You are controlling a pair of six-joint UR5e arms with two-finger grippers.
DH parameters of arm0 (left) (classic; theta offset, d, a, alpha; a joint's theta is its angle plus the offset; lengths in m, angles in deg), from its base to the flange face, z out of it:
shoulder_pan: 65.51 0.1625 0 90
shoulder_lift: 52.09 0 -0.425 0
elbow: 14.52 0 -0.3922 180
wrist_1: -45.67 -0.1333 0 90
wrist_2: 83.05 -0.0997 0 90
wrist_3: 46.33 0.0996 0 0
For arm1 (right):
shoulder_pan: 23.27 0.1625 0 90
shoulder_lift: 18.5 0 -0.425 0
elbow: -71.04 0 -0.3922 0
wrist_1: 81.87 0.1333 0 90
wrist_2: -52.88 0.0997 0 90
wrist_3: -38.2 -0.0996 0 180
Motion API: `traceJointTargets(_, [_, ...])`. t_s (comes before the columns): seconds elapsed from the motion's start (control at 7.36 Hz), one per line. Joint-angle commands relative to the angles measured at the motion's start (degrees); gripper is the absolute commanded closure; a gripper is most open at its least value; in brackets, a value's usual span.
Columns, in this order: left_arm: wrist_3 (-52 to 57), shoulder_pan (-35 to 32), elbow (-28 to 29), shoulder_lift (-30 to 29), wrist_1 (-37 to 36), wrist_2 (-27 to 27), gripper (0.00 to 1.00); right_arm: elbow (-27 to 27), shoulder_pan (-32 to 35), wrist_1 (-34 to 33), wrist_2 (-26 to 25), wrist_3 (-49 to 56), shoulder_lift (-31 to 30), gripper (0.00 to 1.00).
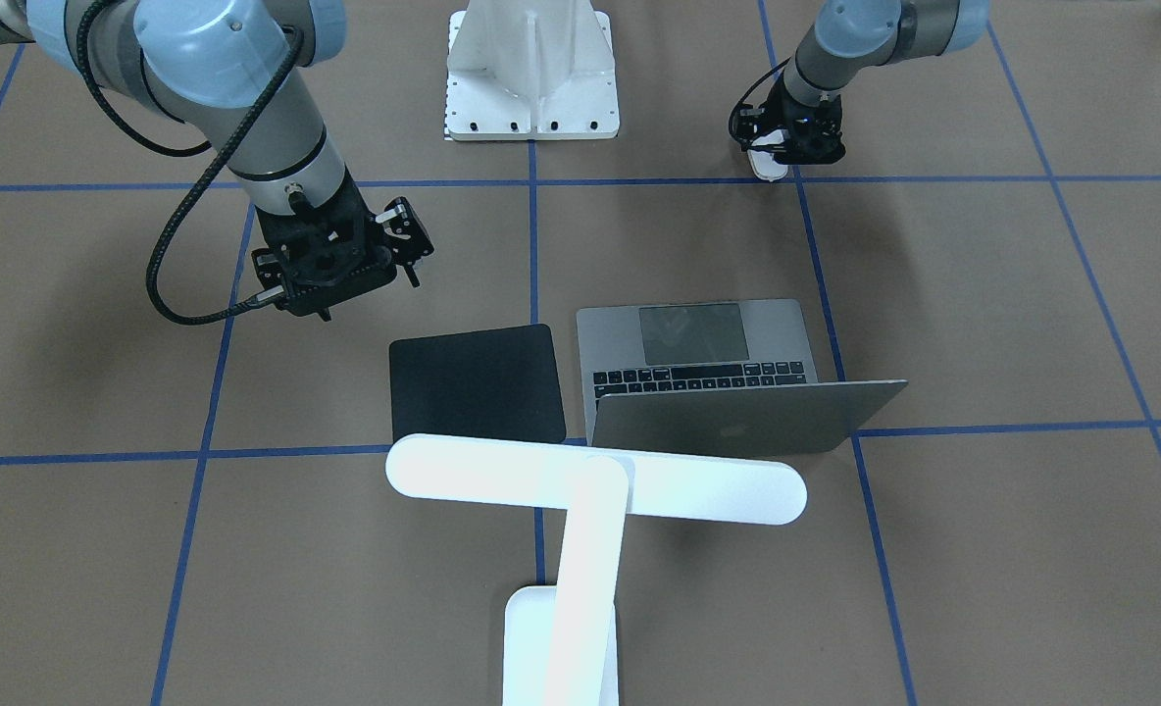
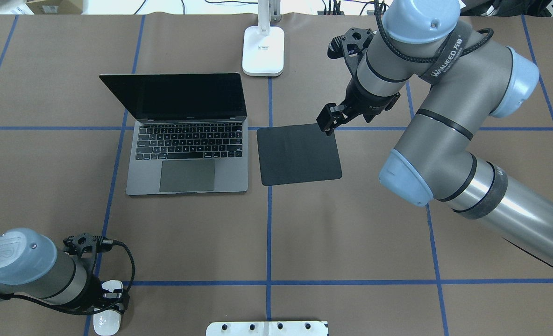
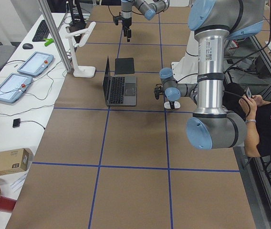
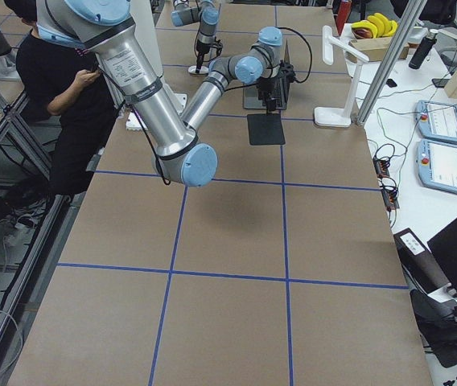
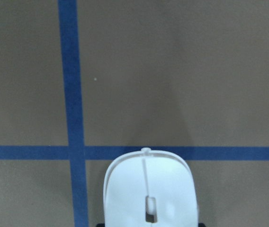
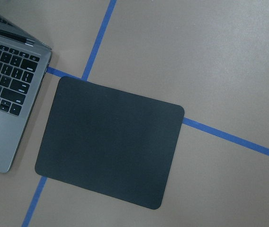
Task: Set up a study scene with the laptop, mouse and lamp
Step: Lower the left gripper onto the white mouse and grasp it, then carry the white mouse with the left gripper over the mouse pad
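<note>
1. Laptop (image 2: 187, 140): open on the table (image 2: 351, 233), left of the centre tape line in the overhead view, screen dark and upright, keys toward the robot.
2. Pad (image 2: 299, 154): flat, black, just right of the laptop, with a narrow gap between the two (clearest from the right wrist).
3. Lamp (image 1: 595, 480): upright at the far edge, base close to the centre line beyond laptop and pad, bar head spread crosswise on top.
4. Mouse (image 5: 148, 194): white, at the near left of the table, well apart from the laptop, nose just reaching a blue tape line beside a crossing.
5. Left gripper (image 2: 110, 298): down over the mouse, across its middle. Clamped, not merely straddling.
6. Right gripper (image 1: 406, 240): above the table by the pad's far right corner, jaws parted, nothing between them.
7. Mount (image 1: 531, 78): white, ribbed, at the robot's edge on the centre line.
</note>
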Motion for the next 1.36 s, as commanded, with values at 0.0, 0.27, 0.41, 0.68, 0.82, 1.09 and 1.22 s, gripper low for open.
traceJointTargets(0.0, [0.0, -0.1, -1.0, -0.1, -0.2, 0.0, 0.34, 0.0, -0.2, 0.0, 0.0, 0.0, -0.2, 0.00])
traceJointTargets(0.27, [0.1, -0.7, -3.2, 0.1, -0.4, 0.0, 0.35, -0.1, -0.2, 0.0, 0.1, 0.1, -0.3, 0.00])
traceJointTargets(0.41, [0.6, -1.4, -3.4, 0.0, -0.4, 0.0, 0.35, -0.1, -0.3, 0.1, 0.1, 0.1, -0.6, 0.00])
traceJointTargets(0.68, [3.3, -2.3, -3.3, -1.0, -0.5, 0.0, 0.35, -0.2, -0.2, 0.1, 0.1, 0.1, -1.2, 0.00])
traceJointTargets(0.82, [7.5, -4.0, -3.4, -2.4, -2.5, 0.0, 0.35, -0.3, -0.1, 0.1, 0.1, 0.1, -1.3, 0.00])
traceJointTargets(1.09, [15.9, -8.6, -3.5, -16.5, -20.2, -0.2, 0.35, -0.2, 0.0, 0.2, 0.3, 0.1, -2.2, 0.00])
traceJointTargets(1.22, [20.1, -11.0, -3.4, -22.6, -27.2, -0.2, 0.35, -0.3, 0.1, 0.2, 0.2, 0.1, -2.4, 0.00])
